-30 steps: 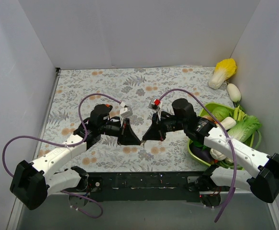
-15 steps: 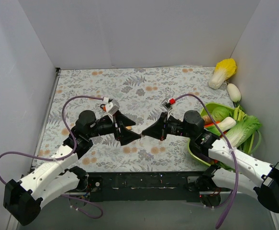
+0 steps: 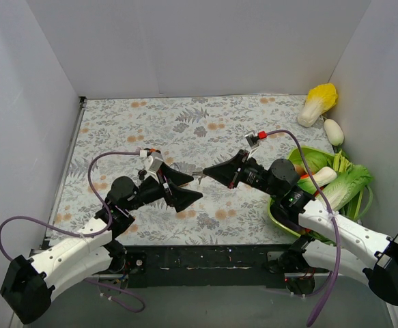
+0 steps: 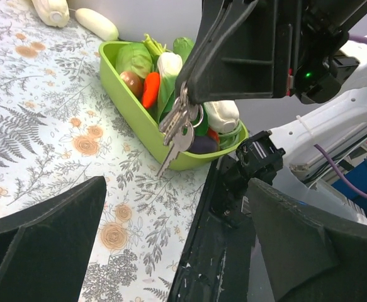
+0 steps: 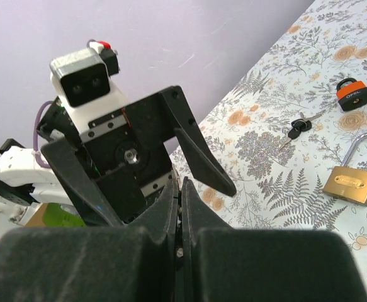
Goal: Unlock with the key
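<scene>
the right gripper (image 3: 203, 176) is clenching the key bunch (image 4: 179, 127), which is dangling just under its tips. the left gripper (image 3: 193, 188), tip to tip with it a moment ago, is drawing back, gaping empty. the brass padlock (image 5: 349, 184) is lying untouched, seemingly beneath the left gripper, so unlocking is yet to begin.

Right wrist view: the small orange-and-black padlock (image 5: 353, 93) lying on the tabletop (image 5: 309, 56) carries one short line of white lettering on its dark body, roughly "OFEL", though it is too small to confirm letter by letter. The brass padlock (image 5: 350, 185) lying near it shows a faint stamped mark on its face, not legible. Left wrist view: no stamp or number can be read on the key bunch (image 4: 179, 129).
</scene>
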Tool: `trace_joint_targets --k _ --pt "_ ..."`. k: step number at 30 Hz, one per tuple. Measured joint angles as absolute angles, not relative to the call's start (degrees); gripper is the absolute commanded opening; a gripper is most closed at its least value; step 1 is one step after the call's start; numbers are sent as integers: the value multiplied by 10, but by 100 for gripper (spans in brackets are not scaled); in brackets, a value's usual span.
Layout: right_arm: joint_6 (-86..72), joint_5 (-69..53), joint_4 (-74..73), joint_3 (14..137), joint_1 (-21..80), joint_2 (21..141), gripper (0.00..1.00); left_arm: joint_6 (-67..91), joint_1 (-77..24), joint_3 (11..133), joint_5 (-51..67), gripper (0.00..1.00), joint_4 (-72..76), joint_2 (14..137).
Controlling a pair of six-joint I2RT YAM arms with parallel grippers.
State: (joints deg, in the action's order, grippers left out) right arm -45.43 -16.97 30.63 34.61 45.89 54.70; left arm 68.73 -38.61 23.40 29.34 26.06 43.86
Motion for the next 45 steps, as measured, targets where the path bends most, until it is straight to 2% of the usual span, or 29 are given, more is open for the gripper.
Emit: trace_joint_targets --k 4,5,11,16,19,24,28,30,36,41,43,44,45 --pt "-466 -159 306 346 459 547 1 690 -427 227 250 84 288 463" --pt "-467 -157 306 346 459 547 1 689 -434 227 242 78 295 466" --pt "-478 -149 306 346 459 547 1 692 -463 227 199 56 336 493" --pt "-479 -147 306 346 459 547 1 695 -473 227 172 29 356 495" --pt "-481 -146 306 346 459 547 1 695 -476 225 163 22 363 495" --pt "-481 -142 306 346 459 547 1 698 -478 220 156 19 365 495" --pt "-483 -140 306 346 459 547 1 703 -478 215 156 10 365 495" --pt "-483 -139 306 346 459 547 1 705 -478 211 155 1 365 495" --pt "-482 -134 302 346 459 547 1 705 -479 210 151 0 355 491" --pt "-477 -124 282 346 460 544 2 686 -481 226 138 0 291 475" --pt "-473 -113 270 346 460 538 10 665 -482 251 133 0 241 476" --pt "-471 -106 263 346 460 534 23 651 -482 270 130 0 210 479" --pt "-468 -99 257 346 460 530 31 638 -483 287 128 0 184 484"
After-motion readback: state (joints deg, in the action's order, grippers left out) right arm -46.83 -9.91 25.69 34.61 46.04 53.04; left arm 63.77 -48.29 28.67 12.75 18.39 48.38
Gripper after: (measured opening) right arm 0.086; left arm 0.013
